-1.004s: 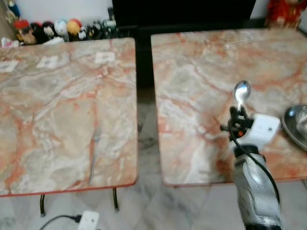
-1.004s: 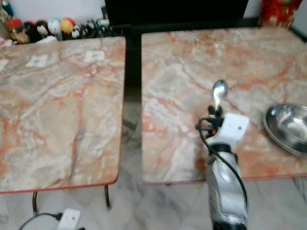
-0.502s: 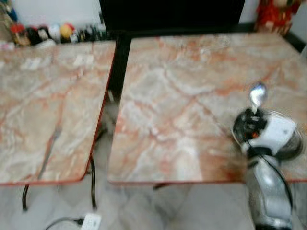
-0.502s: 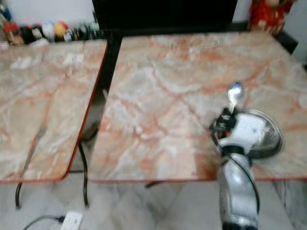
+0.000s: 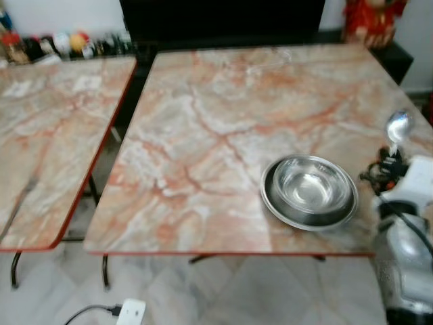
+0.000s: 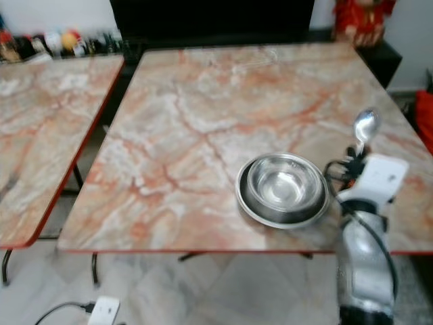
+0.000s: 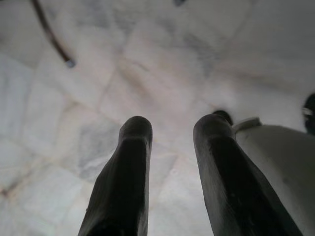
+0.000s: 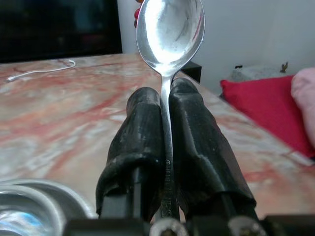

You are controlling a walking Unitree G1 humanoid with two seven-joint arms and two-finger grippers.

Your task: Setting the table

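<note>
A polished metal spoon [image 8: 170, 37] is standing upright, bowl uppermost, its thin handle pinched between the two black fingers of the right gripper [image 8: 166, 105] above the right edge of the marble table [image 5: 223, 101]. Just to its left, a shiny steel bowl [image 5: 311, 186] is sitting upright near the table's front edge, apparently nested on a shallow steel plate [image 5: 284, 211].
</note>
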